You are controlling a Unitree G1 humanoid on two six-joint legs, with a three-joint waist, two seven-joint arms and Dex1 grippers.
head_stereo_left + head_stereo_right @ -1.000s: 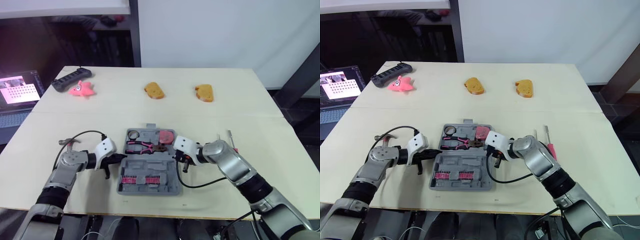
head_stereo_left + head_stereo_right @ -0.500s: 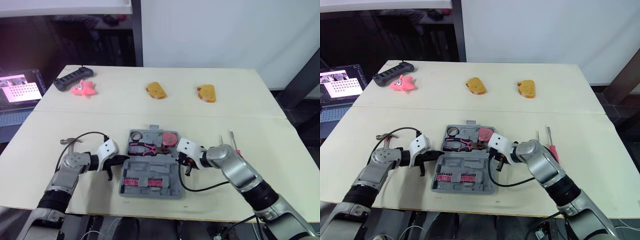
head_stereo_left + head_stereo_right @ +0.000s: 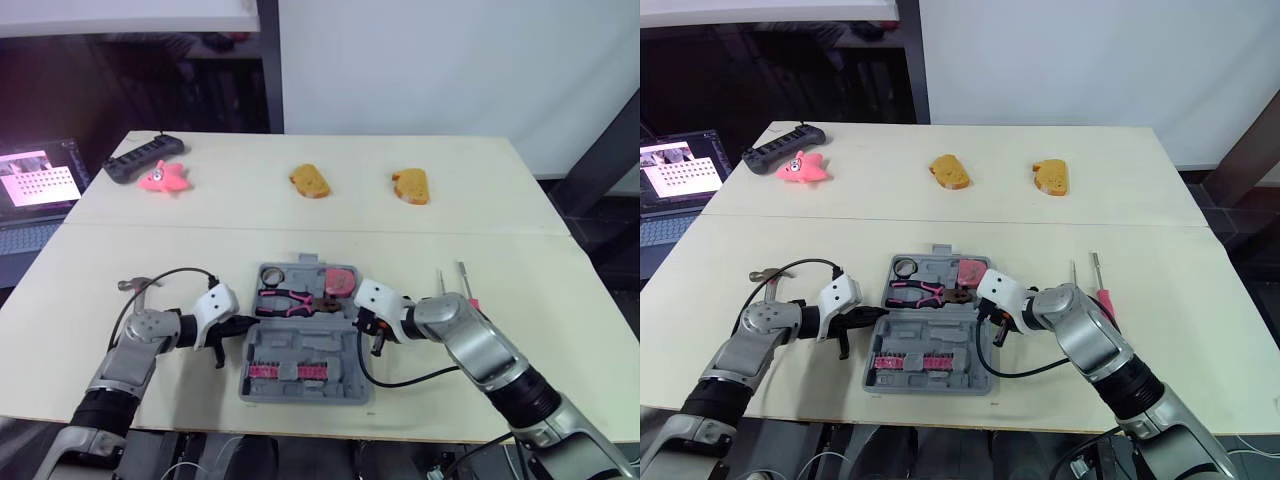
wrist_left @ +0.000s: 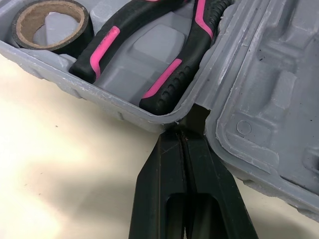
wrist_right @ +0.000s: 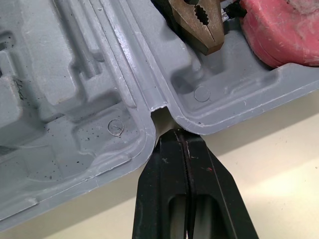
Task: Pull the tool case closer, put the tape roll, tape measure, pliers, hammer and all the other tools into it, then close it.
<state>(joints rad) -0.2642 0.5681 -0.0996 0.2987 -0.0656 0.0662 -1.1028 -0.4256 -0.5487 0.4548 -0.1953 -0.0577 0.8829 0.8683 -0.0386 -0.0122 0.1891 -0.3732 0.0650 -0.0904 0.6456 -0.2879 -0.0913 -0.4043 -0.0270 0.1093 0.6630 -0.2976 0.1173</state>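
Note:
The grey tool case (image 3: pixel 345 385) lies open at the table's near middle. Its far half holds the tape roll (image 3: pixel 271 273), the pink-handled pliers (image 3: pixel 290 297) and the pink tape measure (image 3: pixel 343 281); a row of pink bits sits in the near half. My left gripper (image 3: pixel 238 325) is shut, its tip in the notch at the case's left hinge (image 4: pixel 184 124). My right gripper (image 3: pixel 365 322) is shut too, its tip in the right hinge notch (image 5: pixel 164 112). The hammer (image 3: pixel 135 284) lies left of the case behind my left arm. Two screwdrivers (image 3: pixel 466 285) lie to the right.
At the far left of the table are a black power strip (image 3: pixel 140 158) and a pink toy (image 3: pixel 165 178). Two bread-shaped pieces (image 3: pixel 309 181) (image 3: pixel 410 186) sit at the far middle. A laptop (image 3: pixel 40 180) stands beyond the left edge.
The case has slid slightly toward the table's near edge, with both grippers moving along at its hinge notches. The tools outside the case have stayed put.

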